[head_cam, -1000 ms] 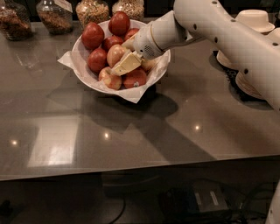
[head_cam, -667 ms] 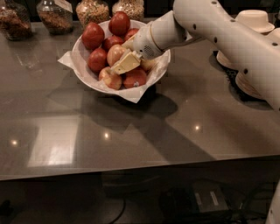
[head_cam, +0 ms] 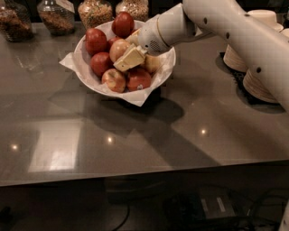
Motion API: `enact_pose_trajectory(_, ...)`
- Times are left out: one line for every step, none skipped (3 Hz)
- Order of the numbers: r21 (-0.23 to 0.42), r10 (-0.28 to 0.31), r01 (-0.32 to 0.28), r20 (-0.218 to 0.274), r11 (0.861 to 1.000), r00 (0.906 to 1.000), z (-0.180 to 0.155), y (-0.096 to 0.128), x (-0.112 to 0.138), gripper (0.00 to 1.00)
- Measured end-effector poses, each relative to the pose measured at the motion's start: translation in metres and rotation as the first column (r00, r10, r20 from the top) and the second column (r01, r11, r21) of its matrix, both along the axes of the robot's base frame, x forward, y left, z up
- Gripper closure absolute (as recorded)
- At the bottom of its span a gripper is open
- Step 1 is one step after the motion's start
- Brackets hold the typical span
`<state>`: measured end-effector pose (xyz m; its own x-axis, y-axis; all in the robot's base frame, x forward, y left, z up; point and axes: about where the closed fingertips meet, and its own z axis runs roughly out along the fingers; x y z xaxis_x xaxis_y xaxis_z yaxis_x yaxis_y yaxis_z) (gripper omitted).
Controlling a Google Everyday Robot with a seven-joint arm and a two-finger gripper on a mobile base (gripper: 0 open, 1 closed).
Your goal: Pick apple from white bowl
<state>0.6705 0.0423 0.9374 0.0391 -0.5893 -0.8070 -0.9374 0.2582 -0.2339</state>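
Claw: the claw [head_cam: 131,57] is down inside the white bowl [head_cam: 79,57], low on the fruit pile.
Claw state: it is shut, but I cannot tell if it has hold of anything.
Apple: the apple [head_cam: 118,48] sits in the middle of the bowl. It touches the claw's left side, and red apples [head_cam: 95,41] lie around it.
What changed: the claw has closed. The claw is a little higher than a moment ago, and the apple has gone up a little.
What that means: I think the lift is only starting. The apple is not out yet.
Edges: the bowl's rim and the paper [head_cam: 67,62] that sticks out ring the pile. The other apples press close on all sides.
Open room: there is free space above the bowl. The table [head_cam: 135,135] in front is wide and flat.
Watch out: jars [head_cam: 95,11] stand just behind the bowl. The stacked bowls [head_cam: 253,79] are under the arm [head_cam: 235,31] on the right.
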Motion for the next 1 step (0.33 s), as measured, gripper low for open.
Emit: enact_pose_trajectory(0.019,0.021,-0.021,0.026,1.000,0.9995,0.0233,-0.0025,-0.0061,1.00)
